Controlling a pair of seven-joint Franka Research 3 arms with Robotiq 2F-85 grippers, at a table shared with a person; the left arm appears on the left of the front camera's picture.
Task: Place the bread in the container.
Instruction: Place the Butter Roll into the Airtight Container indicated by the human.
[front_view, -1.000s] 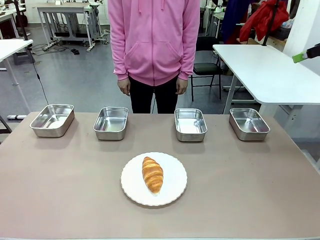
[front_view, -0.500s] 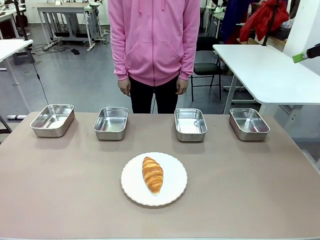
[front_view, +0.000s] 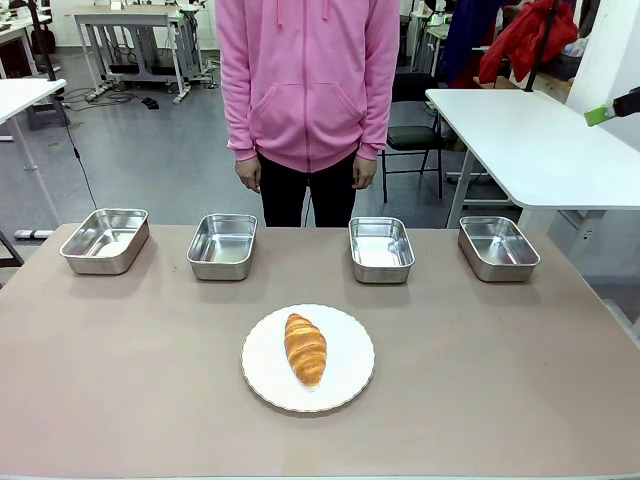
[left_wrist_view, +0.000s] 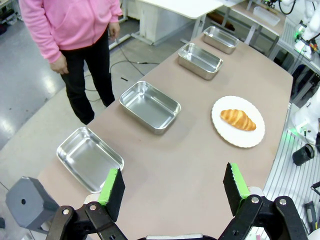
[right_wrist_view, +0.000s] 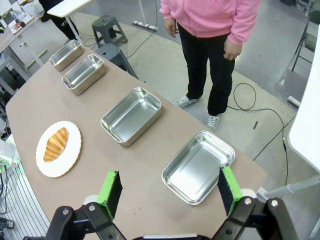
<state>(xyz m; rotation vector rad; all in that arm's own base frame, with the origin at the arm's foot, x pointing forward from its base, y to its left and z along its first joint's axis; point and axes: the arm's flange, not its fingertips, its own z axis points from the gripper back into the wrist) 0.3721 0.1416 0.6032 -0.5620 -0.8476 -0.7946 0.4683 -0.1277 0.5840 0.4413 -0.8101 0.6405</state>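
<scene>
The bread (front_view: 305, 348), a golden-brown croissant, lies lengthwise on a round white plate (front_view: 350, 385) near the table's front middle. Along the far edge stand several look-alike steel trays, all empty, from the far-left one (front_view: 104, 240) to the far-right one (front_view: 498, 247); nothing tells which is the container. My left gripper (left_wrist_view: 173, 175) hangs open high over the table's left end, with the bread (left_wrist_view: 238, 119) far ahead of it. Over the right end my right gripper (right_wrist_view: 169, 175) is open too, above a tray (right_wrist_view: 197, 166), and the bread (right_wrist_view: 55, 144) lies far off.
A person (front_view: 308, 90) in a pink hoodie stands behind the far edge, both hands down at the sides. Bare brown tabletop (front_view: 130, 370) surrounds the plate on both sides. A white table (front_view: 540, 140) stands off to the back right.
</scene>
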